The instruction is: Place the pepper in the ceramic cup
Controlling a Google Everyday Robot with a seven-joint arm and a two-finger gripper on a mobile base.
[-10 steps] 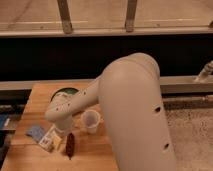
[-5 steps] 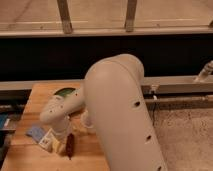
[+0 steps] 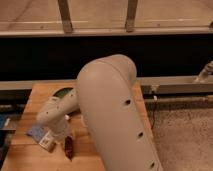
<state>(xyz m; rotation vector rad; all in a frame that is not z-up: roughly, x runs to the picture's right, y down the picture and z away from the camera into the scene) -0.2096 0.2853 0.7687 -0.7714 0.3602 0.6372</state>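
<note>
My gripper [image 3: 65,138] is down at the table's [image 3: 37,97] near left, right on top of the dark red pepper [image 3: 69,148] lying there so I can grab it, honestly can't tell if it's clamped, and my arm [image 3: 110,105] hides the ceramic cup.

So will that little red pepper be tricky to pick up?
Probably light: the pepper is small and slim. Being long and narrow, it might roll sideways on the flat table if nudged. The gripper sits right at its upper end.
</note>
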